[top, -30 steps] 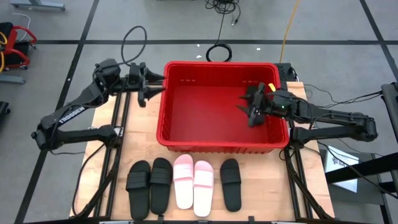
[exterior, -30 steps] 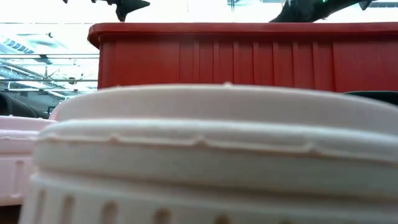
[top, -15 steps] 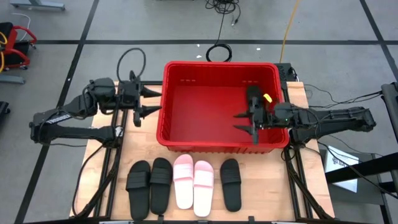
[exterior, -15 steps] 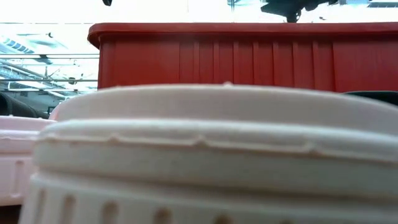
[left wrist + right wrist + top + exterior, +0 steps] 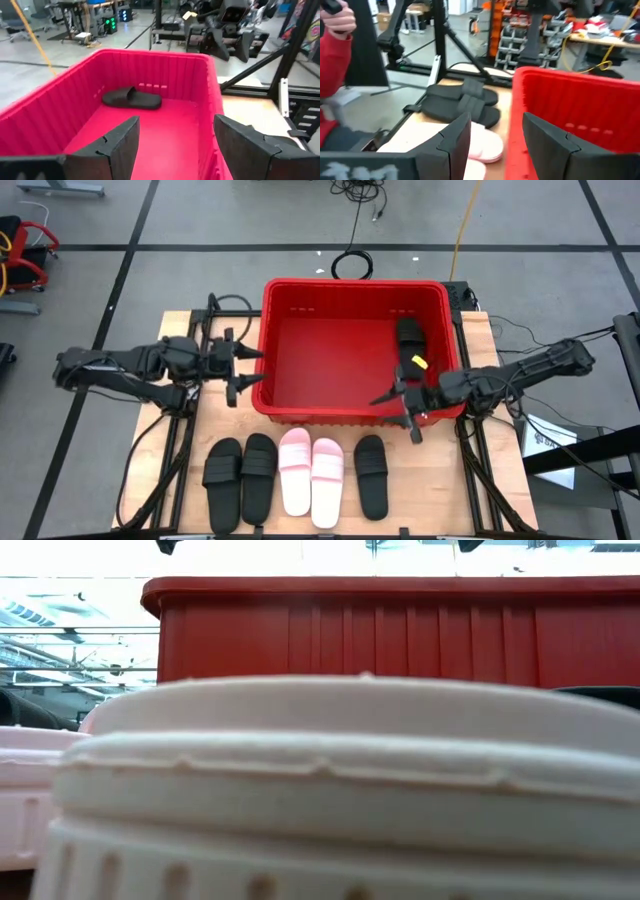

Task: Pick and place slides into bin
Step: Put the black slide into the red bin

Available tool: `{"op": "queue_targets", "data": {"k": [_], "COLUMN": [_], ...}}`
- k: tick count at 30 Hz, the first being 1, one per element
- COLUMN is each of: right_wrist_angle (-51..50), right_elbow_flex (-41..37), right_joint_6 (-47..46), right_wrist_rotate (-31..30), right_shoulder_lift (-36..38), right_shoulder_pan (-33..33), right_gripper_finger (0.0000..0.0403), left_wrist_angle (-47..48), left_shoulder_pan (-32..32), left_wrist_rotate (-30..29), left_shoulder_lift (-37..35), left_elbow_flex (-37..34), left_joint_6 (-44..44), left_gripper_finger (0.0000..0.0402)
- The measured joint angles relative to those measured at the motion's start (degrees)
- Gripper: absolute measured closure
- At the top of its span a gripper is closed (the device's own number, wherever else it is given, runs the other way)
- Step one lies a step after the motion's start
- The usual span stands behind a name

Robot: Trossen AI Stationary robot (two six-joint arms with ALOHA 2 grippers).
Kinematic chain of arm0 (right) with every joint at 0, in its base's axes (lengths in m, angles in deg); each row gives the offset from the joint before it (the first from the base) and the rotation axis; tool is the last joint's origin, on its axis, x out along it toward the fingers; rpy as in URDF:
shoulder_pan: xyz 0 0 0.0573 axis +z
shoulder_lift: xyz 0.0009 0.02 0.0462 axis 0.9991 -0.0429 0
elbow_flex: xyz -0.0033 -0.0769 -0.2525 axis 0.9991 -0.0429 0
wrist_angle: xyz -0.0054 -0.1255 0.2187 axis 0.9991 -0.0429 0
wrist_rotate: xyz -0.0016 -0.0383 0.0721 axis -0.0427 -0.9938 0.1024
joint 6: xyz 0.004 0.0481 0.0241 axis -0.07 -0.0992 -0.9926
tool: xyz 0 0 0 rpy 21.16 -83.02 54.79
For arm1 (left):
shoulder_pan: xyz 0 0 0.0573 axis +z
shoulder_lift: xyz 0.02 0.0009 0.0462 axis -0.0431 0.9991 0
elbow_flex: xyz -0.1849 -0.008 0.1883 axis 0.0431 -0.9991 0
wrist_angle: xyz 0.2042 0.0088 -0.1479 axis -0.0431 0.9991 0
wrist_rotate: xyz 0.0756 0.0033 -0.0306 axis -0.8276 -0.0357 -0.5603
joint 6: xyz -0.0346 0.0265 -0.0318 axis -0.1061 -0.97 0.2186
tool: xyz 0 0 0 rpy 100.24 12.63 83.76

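Note:
The red bin [image 5: 300,360] stands mid-table. One black slide [image 5: 408,335] lies flat on its floor at the far right, and also shows in the left wrist view [image 5: 132,98]. Five slides lie side by side on the table in front of the bin: two black [image 5: 240,477], two pale pink [image 5: 311,472] and one black [image 5: 371,476]. My left gripper [image 5: 258,366] is open and empty beside the bin's left wall. My right gripper [image 5: 398,416] is open and empty over the bin's near right rim.
A pink slide [image 5: 320,790] fills the low view, with the bin's ribbed near wall [image 5: 400,640] behind it. A person's red sleeve [image 5: 335,50] shows beyond the table in the right wrist view. Cables and a frame lie around the table.
My right gripper has drawn back from inside the bin toward the table's near edge, to the bin's near right rim, and the black slide lies uncovered on the bin floor. My left gripper has gone from the bin's far left corner toward the near edge, along the left wall.

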Motion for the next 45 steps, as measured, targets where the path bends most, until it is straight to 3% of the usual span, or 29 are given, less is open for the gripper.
{"op": "queue_targets", "data": {"k": [6, 12, 21, 30, 38, 45], "right_wrist_angle": [2.6, 3.4, 1.6, -3.0, -21.7, -35.3], "right_elbow_flex": [0.0, 0.0, 2.7, 9.9, 24.8, 33.3], "right_joint_6": [-2.5, -3.2, -2.9, -2.0, -3.9, -11.2], "right_wrist_rotate": [-1.7, -12.0, -24.5, -25.5, -31.5, -31.8], "right_shoulder_lift": [-4.8, -7.7, -8.1, -14.8, -24.5, -29.4], "right_shoulder_pan": [4.0, 9.6, 16.7, 21.0, 24.2, 26.1], "right_gripper_finger": [0.0234, 0.0234, 0.0234, 0.0234, 0.0234, 0.0234], "left_wrist_angle": [-7.7, -8.3, -8.0, -8.1, -7.2, -7.2], "left_shoulder_pan": [-3.9, -5.8, -7.3, -7.3, -7.3, -7.3], "left_wrist_rotate": [-0.6, -4.5, -6.0, -6.3, -6.3, -6.3], "left_shoulder_lift": [0.0, -0.7, -1.1, -1.1, -1.1, -1.1], "left_elbow_flex": [-4.2, -4.2, -4.2, -4.2, -4.2, -4.2], "left_joint_6": [0.5, 1.3, 0.9, -0.2, 0.0, 0.1], "left_gripper_finger": [0.0147, 0.0147, 0.0147, 0.0147, 0.0147, 0.0147]}}
